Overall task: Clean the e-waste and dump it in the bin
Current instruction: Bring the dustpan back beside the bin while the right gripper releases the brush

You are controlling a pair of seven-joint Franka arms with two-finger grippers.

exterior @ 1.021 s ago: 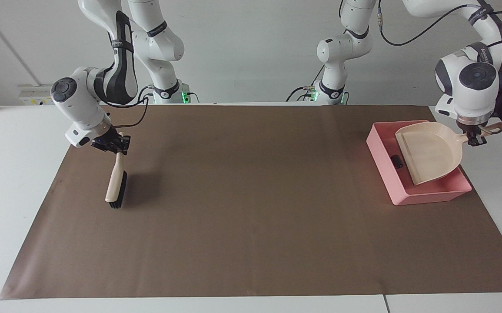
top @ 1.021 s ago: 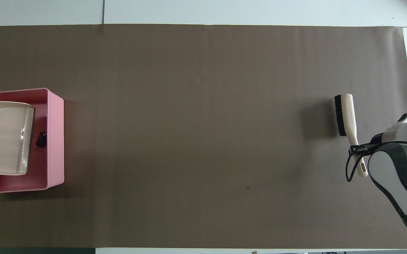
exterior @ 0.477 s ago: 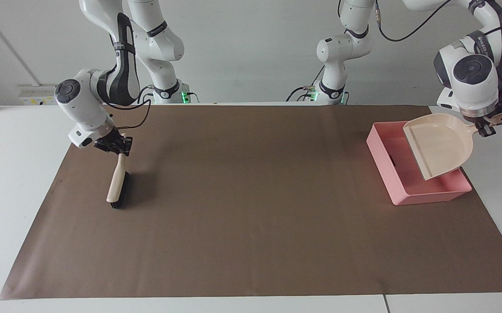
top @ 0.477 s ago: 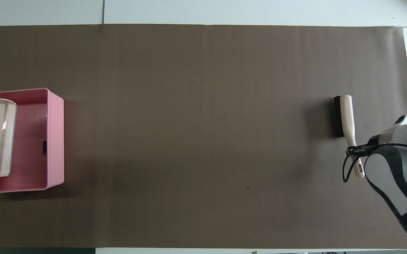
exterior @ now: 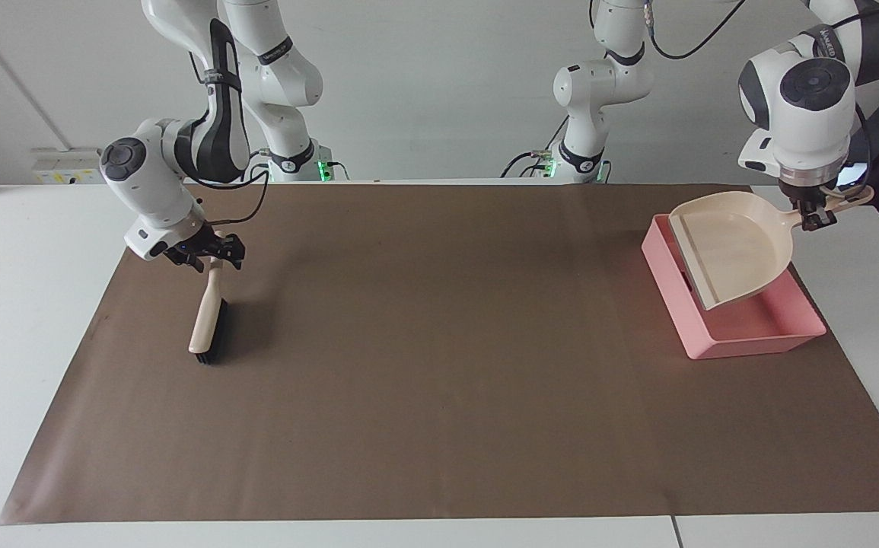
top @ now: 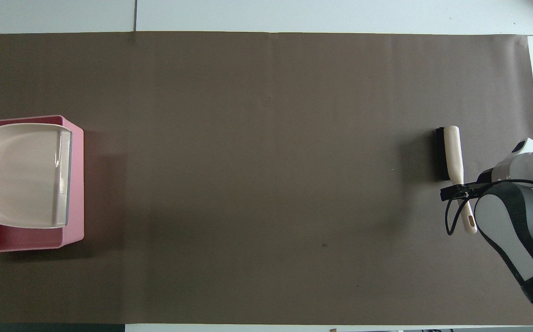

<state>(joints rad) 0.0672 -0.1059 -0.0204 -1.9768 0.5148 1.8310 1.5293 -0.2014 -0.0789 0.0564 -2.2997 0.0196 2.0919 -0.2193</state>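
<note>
The right arm reaches down from its base with the wrist pointing nearly straight down, so the right gripper [exterior: 211,255] sits low at the top of the handle of the beige hand brush with black bristles [exterior: 205,323]. Its fingers stand spread on either side of that handle rather than pinching it. The brush head rests on the brown paper mat [exterior: 439,365] and the handle slopes up into the gap. To finish this release well, the gripper should rise straight off the handle without brushing it, so the brush settles where it is.

The middle of the mat shows no e-waste. Neither small part can be made out anywhere (they are most likely in the bin, under the pan).

At the left arm's end lies the shallow pink plastic bin [exterior: 751,339]. The beige plastic dustpan [exterior: 736,243] hangs over it and covers most of its floor. The pan's lip is lower, above the bin wall that faces the middle of the table. The left arm stands tall, forearm slanting down, and the left gripper [exterior: 816,217] is pressed together on the pan's handle. The dumping looks done, so the pan should stay lip-down until nothing clings, then lift clear of the wall.
</note>
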